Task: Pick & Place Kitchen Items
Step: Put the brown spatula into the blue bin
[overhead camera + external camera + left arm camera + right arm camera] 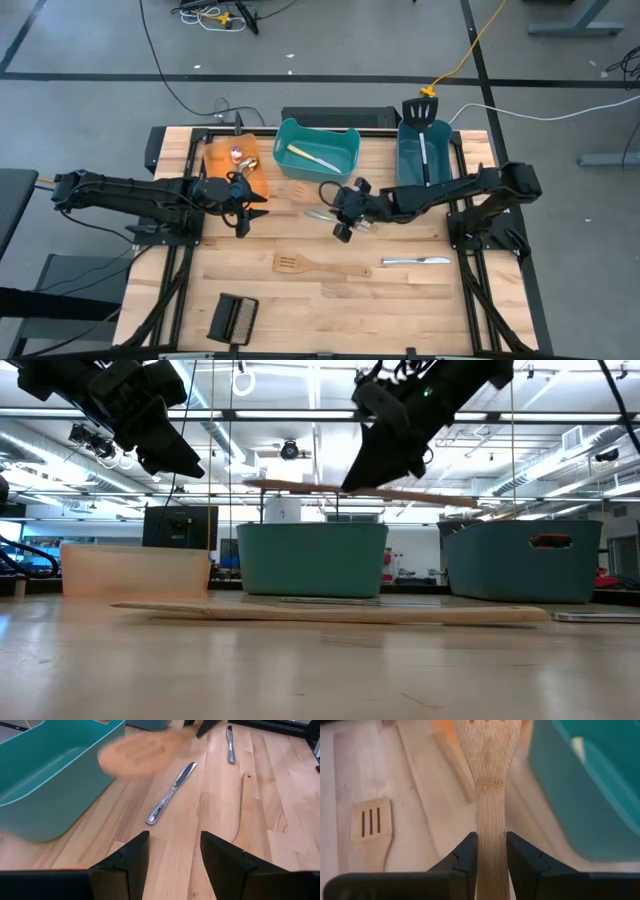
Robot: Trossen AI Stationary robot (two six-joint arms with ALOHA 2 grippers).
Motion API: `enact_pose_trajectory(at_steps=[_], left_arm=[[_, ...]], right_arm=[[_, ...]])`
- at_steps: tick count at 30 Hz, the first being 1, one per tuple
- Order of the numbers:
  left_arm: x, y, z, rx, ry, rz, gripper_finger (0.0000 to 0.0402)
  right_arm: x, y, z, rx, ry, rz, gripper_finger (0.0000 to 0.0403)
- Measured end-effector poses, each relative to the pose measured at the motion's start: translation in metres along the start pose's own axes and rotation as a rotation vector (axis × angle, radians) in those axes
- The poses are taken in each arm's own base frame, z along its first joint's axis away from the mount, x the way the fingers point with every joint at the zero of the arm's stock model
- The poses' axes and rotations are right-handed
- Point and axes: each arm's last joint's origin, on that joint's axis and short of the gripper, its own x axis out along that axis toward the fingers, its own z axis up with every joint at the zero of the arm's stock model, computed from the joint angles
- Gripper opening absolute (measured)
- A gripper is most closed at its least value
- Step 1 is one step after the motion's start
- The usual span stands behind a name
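Gripping a wooden slotted spatula (490, 795), right gripper (490, 851) jaws closed

Pale slotted wooden spatula (490, 795), teal bin (317, 150)

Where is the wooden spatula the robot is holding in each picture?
High view: the held wooden spatula pokes out past the right gripper, beside the teal bin.
Low view: a thin stick in the air above that bin.
Left wrist view: a blurry blade beside the bin.
Right wrist view: its handle is pinched between the fingers.
Shared landmark: the teal bin.
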Motion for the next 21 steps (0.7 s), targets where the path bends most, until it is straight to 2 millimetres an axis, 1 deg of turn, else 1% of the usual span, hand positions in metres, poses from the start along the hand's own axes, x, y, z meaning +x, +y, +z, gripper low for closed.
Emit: enact_pose_trajectory(at_steps=[6, 9, 21], left_arm=[[0.0, 0.0, 0.0, 0.0, 0.0, 0.0, 0.0181], [0.0, 0.0, 0.0, 0.0, 0.001, 0.0, 0.0181], [0.0, 0.0, 0.0, 0.0, 0.002, 0.0, 0.0181]], right_arm=[[-0.021, -0.008, 0.006, 0.038, -0.035, -0.071, 0.0091], [-0.028, -0.012, 0.007, 0.053, -0.042, -0.116, 0.0091], [-0.047, -0.027, 0.007, 0.137, -0.056, -0.272, 0.0091]])
